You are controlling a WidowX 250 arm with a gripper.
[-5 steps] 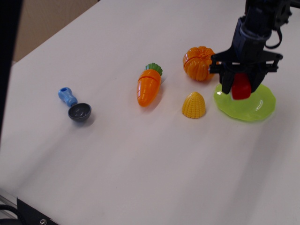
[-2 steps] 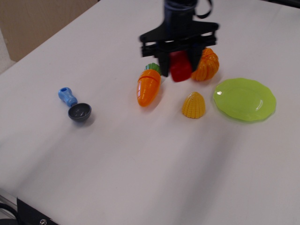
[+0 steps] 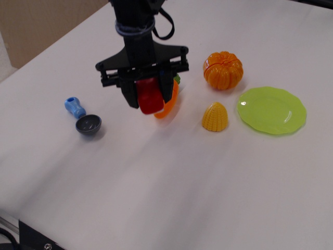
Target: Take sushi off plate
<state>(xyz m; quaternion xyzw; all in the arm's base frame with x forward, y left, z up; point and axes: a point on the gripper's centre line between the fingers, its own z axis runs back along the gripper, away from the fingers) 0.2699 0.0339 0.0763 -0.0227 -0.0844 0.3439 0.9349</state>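
My gripper (image 3: 150, 99) is shut on the sushi (image 3: 149, 96), a glossy red piece held between the black fingers above the table, in front of the orange carrot (image 3: 170, 101). The sushi's white rice base is hidden. The lime-green plate (image 3: 271, 110) lies bare at the right, far from the gripper.
An orange pumpkin (image 3: 223, 70) sits behind the plate's left side. A yellow corn piece (image 3: 215, 116) lies left of the plate. A grey scoop with a blue handle (image 3: 83, 117) lies at the left. The table's left edge runs along the back left.
The gripper carried the sushi from above the plate leftward past the pumpkin to in front of the carrot. The plate is now bare.
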